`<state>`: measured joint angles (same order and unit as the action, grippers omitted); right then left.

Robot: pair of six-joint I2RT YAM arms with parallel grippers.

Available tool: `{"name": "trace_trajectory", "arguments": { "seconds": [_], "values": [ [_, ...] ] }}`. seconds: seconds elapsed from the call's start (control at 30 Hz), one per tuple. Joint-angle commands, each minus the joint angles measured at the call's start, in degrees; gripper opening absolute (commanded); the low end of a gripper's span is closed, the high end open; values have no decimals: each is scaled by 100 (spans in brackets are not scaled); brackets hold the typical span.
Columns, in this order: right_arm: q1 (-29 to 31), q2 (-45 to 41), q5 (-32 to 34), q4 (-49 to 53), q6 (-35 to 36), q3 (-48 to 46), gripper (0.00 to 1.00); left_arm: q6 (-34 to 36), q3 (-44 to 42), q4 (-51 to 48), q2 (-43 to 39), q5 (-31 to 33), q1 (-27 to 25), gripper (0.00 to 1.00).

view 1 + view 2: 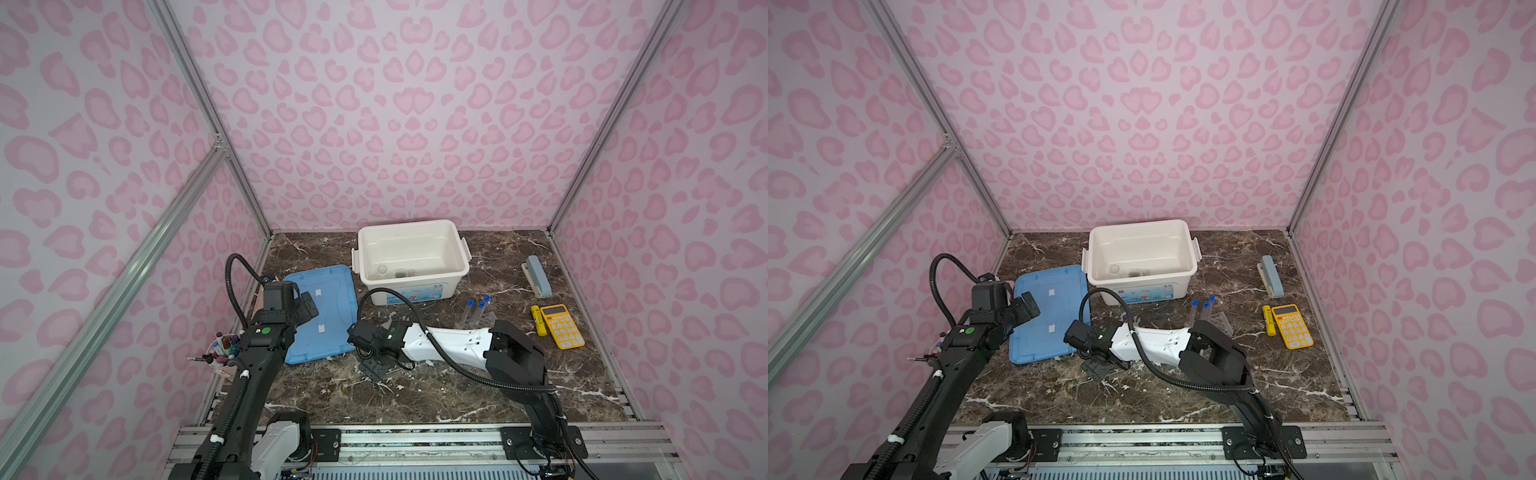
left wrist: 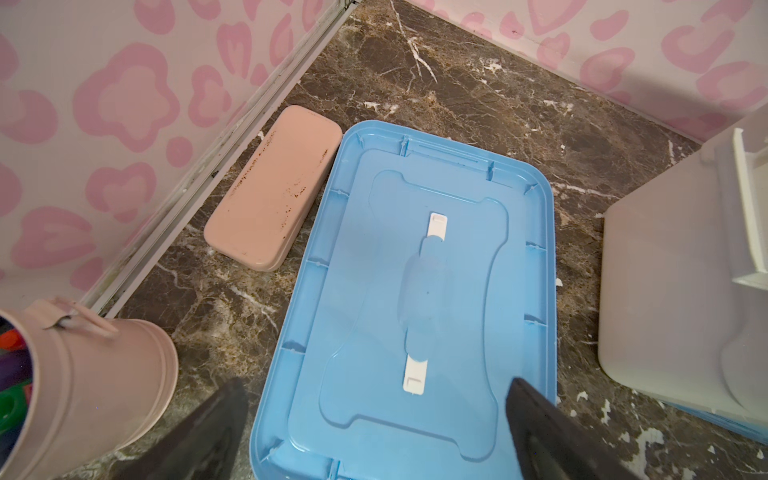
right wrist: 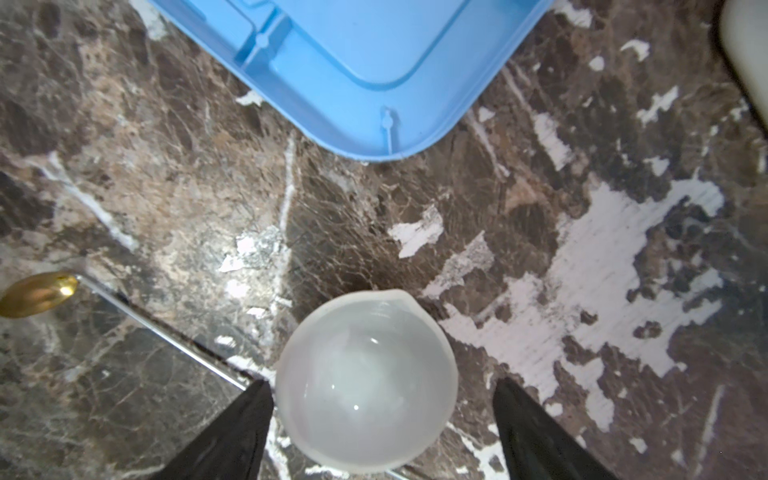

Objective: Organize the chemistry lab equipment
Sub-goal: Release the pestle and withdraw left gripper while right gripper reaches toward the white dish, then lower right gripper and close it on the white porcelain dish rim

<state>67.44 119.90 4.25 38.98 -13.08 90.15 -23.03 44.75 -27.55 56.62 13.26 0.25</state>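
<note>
The right hand (image 3: 381, 384) sits low over the desk (image 3: 124, 187) with its fingers spread to either side of the white ceramic dish (image 3: 361, 365). One finger is at the rim and the other is clear of it. The dish stands near a corner of the blue lid (image 3: 353, 62). The left hand (image 2: 376, 380) hangs above that lid, fingers wide apart. Three blue-capped test tubes (image 1: 478, 309) stand near the white bin (image 1: 411, 226), which holds clear glassware (image 1: 390, 273).

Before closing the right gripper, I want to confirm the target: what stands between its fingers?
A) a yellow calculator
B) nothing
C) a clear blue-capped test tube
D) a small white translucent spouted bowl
D: the right wrist view shows the small white translucent spouted bowl between the open fingers of the right gripper.
</note>
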Motion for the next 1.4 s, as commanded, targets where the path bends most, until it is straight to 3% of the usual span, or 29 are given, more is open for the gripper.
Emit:
{"name": "trace_trajectory", "arguments": {
  "seconds": [0.0, 0.8, 1.37],
  "values": [
    [-29, 141, -114, 85, -19, 74, 83, 17, -10, 21, 16, -41, 7, 98],
    [-101, 429, -243, 292, 56, 270, 64, 58, 3, -40, -35, 6, 5, 98],
    [-152, 249, -193, 237, 28, 225, 57, 49, 7, -14, 32, -107, 6, 98]
  ]
}}
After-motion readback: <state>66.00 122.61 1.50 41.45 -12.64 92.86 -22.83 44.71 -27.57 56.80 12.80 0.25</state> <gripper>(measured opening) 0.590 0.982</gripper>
